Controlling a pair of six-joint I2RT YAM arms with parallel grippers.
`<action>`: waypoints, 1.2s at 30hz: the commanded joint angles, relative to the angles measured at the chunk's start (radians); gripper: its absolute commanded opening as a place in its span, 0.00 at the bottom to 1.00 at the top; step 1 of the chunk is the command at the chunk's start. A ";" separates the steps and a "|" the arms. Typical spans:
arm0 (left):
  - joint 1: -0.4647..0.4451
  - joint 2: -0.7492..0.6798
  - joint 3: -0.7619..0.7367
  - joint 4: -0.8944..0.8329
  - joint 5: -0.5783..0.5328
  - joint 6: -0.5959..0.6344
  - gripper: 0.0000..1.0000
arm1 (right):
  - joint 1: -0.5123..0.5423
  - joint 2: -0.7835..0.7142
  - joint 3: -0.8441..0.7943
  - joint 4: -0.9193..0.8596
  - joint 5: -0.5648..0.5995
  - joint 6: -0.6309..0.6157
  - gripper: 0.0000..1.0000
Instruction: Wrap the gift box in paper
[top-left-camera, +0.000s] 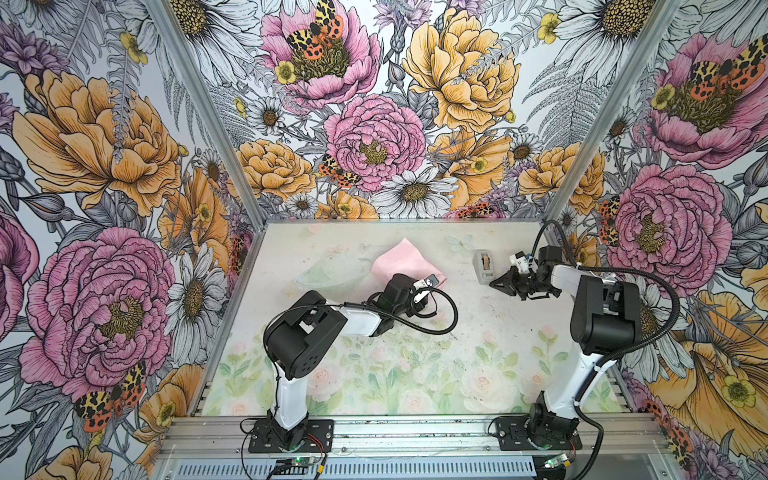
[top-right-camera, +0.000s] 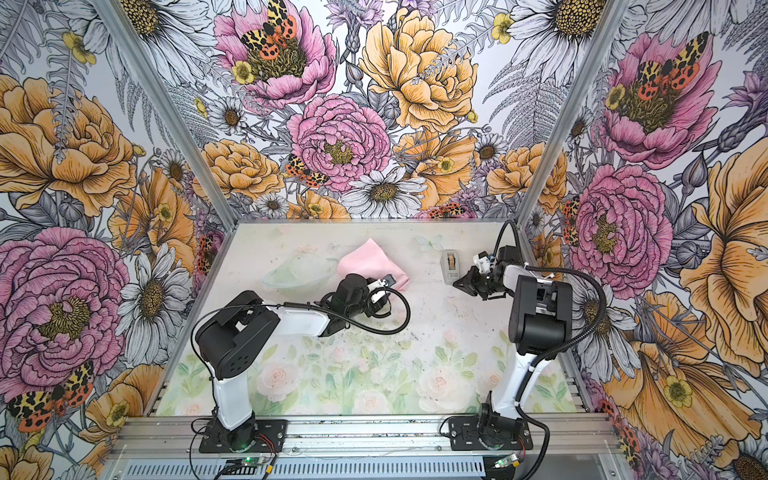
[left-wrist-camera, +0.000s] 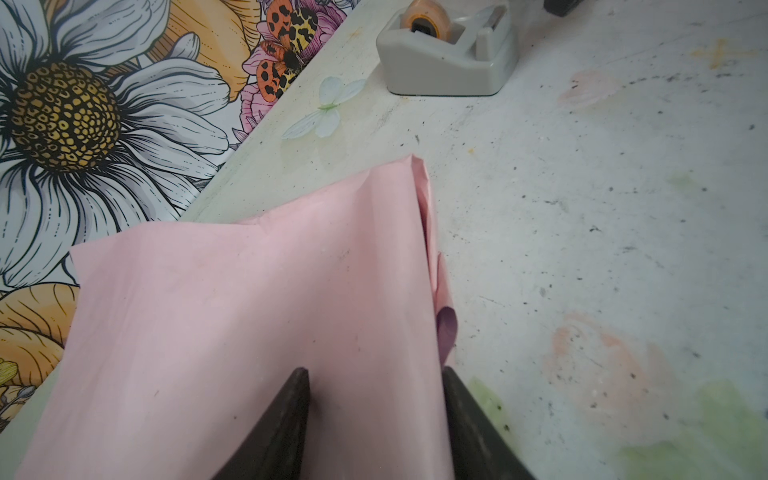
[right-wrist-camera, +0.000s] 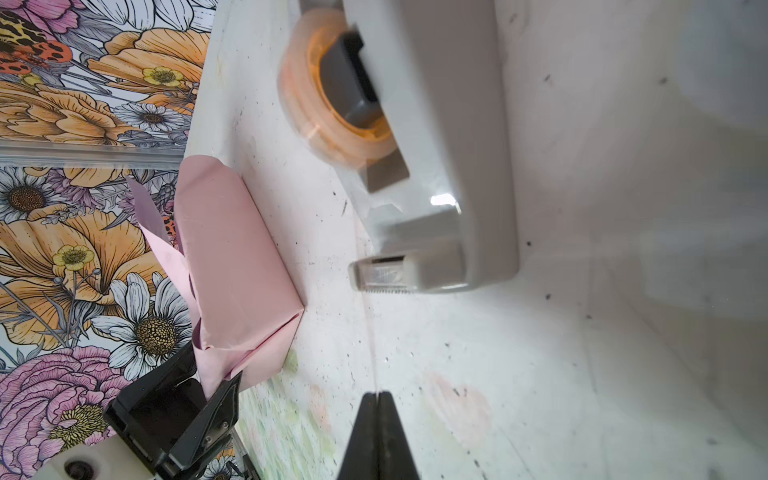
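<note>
Floral-printed table (top-left-camera: 415, 324), pink paper (top-left-camera: 392, 259) folded into a blocky bundle at far centre, gift box hidden, grey tape dispenser (top-left-camera: 483, 266) to its right, left gripper (left-wrist-camera: 374, 376) half-spread and clamping the bundle's near end, right gripper (right-wrist-camera: 378, 397) pinched closed on a thin strip of tape beside the dispenser

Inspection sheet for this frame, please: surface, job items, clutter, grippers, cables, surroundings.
Surface: table, floral print, scuffed with dark specks.
Job's things: paper, pink side out, folded into a bundle; gift box not visible; grey tape dispenser, right side.
Clutter: none seen.
Grippers: left gripper clamps the paper; right gripper shut, a thin strip of tape in it, by the dispenser's cutter.
Cables: black hose loops over the table from the left arm.
Surroundings: floral walls.
</note>
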 joint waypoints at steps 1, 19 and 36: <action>-0.002 0.073 -0.039 -0.172 0.050 -0.044 0.50 | -0.007 -0.010 -0.017 -0.003 0.006 0.008 0.00; -0.002 0.075 -0.039 -0.171 0.051 -0.045 0.49 | -0.008 0.046 -0.029 0.060 0.064 0.064 0.00; -0.001 0.075 -0.038 -0.174 0.050 -0.045 0.49 | -0.016 0.048 -0.020 0.075 0.189 0.152 0.00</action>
